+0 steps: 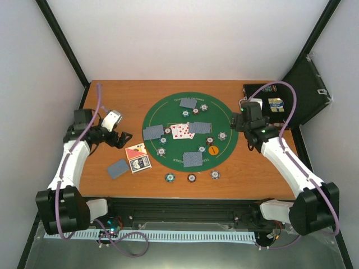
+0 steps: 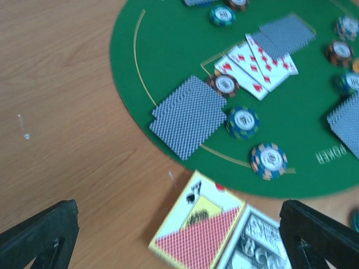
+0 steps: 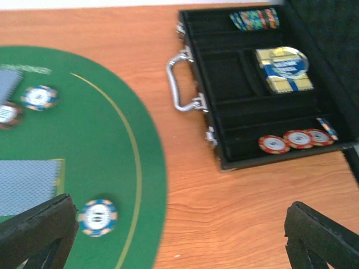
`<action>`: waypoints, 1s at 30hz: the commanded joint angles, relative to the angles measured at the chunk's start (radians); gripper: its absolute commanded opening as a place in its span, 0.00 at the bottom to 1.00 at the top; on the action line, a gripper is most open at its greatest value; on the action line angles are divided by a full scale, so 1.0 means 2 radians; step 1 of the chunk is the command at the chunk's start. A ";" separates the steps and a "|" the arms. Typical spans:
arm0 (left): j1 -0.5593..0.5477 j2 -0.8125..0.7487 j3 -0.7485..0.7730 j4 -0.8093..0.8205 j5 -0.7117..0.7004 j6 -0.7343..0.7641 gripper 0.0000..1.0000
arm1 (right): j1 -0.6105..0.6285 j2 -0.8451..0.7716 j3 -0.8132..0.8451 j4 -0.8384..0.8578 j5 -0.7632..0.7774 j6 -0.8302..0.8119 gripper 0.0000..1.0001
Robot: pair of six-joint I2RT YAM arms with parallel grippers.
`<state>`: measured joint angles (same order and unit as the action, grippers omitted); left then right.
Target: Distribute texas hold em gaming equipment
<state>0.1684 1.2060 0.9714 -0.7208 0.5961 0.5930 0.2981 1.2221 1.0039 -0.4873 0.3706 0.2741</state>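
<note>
While left claw (image 1: 121, 138) and right claw (image 3: 179, 213) gape, loose cards (image 1: 118, 168) wait

Empty, the left claw hovers by the card boxes (image 2: 219, 241). Loose cards lie just beside them, toward its base, off the mat (image 1: 151, 115). Left arm's nearer, I'd say.

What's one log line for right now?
left fingers open, empty | right fingers open, empty, near case | cards, chips laid on mat

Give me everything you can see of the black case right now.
The black case lies open on the wooden table, just right of the green mat, not touching it. A silver handle and latches face the mat. Its dark-lined compartments hold a row of chips on edge, a blue-and-gold card box and three red-edged chips.
</note>
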 commanded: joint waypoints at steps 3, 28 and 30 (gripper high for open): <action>0.002 -0.001 -0.164 0.415 0.017 -0.212 1.00 | -0.014 0.030 -0.082 0.161 0.123 -0.057 1.00; -0.063 0.157 -0.298 0.820 -0.279 -0.309 1.00 | -0.124 0.142 -0.312 0.691 -0.024 -0.132 1.00; -0.063 0.159 -0.292 0.811 -0.292 -0.316 1.00 | -0.125 0.142 -0.311 0.688 -0.028 -0.133 1.00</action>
<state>0.0475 1.5112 0.3332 0.8795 0.1192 0.0124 0.0784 1.5017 0.3603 0.8272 0.4046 0.0078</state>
